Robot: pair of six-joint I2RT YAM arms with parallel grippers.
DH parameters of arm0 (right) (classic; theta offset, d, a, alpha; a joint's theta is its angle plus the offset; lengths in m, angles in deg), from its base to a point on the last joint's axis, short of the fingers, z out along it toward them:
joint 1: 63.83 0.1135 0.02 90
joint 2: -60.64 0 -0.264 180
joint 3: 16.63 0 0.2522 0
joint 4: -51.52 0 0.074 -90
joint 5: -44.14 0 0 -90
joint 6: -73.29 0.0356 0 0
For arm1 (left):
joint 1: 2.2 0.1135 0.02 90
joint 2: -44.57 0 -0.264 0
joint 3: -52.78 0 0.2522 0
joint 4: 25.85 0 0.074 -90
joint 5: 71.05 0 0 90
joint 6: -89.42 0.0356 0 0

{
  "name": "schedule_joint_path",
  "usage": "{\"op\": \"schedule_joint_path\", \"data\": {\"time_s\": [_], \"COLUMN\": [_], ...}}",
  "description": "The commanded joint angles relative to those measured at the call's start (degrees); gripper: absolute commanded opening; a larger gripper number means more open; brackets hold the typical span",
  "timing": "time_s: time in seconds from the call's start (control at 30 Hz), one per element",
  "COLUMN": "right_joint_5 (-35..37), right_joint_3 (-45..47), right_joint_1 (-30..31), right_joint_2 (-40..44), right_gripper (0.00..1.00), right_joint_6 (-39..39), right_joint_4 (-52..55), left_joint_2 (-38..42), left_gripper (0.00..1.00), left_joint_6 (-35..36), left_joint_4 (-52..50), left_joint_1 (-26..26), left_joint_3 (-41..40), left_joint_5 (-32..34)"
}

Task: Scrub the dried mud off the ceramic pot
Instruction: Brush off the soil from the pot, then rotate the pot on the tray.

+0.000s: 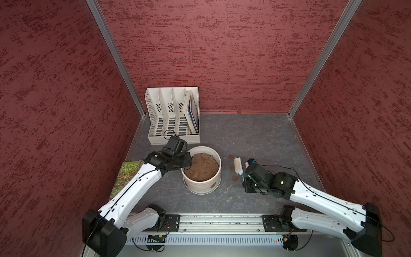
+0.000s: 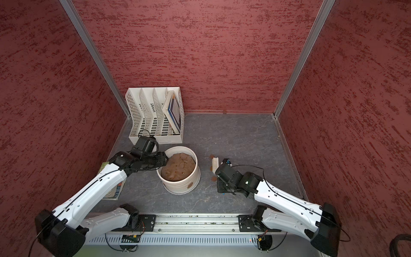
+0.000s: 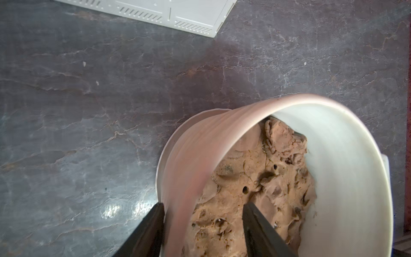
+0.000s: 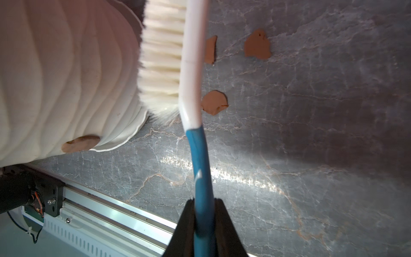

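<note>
The ceramic pot, cream and ribbed, stands left of the table's middle with a lumpy brown mound inside. One patch of dried mud sticks low on its outer wall. Other mud flakes lie on the table to its right. My left gripper is open astride the pot's rim, one finger outside the wall and one over the mound. Right of the pot, my right gripper is shut on the blue handle of a white brush, bristles facing the pot wall.
A white slotted file rack with books in its right slot stands at the back left. A green book lies under my left arm. The metal rail runs along the front edge. Red walls enclose three sides.
</note>
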Motion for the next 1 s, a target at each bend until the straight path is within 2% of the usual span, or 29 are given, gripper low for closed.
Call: {"op": "schedule_joint_path", "data": {"time_s": [0.0, 0.23, 0.43, 0.53, 0.7, 0.87, 0.97], "right_joint_5": [1.09, 1.79, 2.12, 2.33, 2.68, 2.94, 2.84], "right_joint_3": [-0.45, -1.54, -2.19, -2.60, -3.05, -2.73, -2.51], "right_joint_1": [1.35, 2.21, 2.33, 2.30, 2.35, 2.35, 2.30], "right_joint_2": [0.13, -0.34, -1.46, -1.96, -1.53, -0.78, -0.58], "right_gripper": [0.00, 0.00, 0.00, 0.00, 0.00, 0.00, 0.00], "right_joint_6": [1.69, 2.20, 1.76, 1.37, 1.31, 1.62, 1.67], "right_joint_4": [-1.44, -1.04, -1.09, -1.00, -0.47, 0.11, -0.06], "left_joint_2": [-3.58, -7.02, -7.25, -11.34, -17.00, -18.70, -19.47], "left_gripper": [0.60, 0.62, 0.72, 0.73, 0.71, 0.71, 0.70], "left_joint_6": [2.85, 6.67, 16.50, 20.23, 21.33, 21.27, 20.75], "left_joint_4": [8.49, 7.00, 3.75, 1.98, 0.90, 0.40, 0.37], "left_joint_1": [0.01, -0.06, -0.26, -0.02, 0.44, 1.47, 1.94], "left_joint_3": [3.71, 7.18, 11.69, 14.61, 17.26, 17.76, 17.38], "left_joint_5": [-2.74, -1.06, 3.15, 1.38, -1.28, -5.38, -4.72]}}
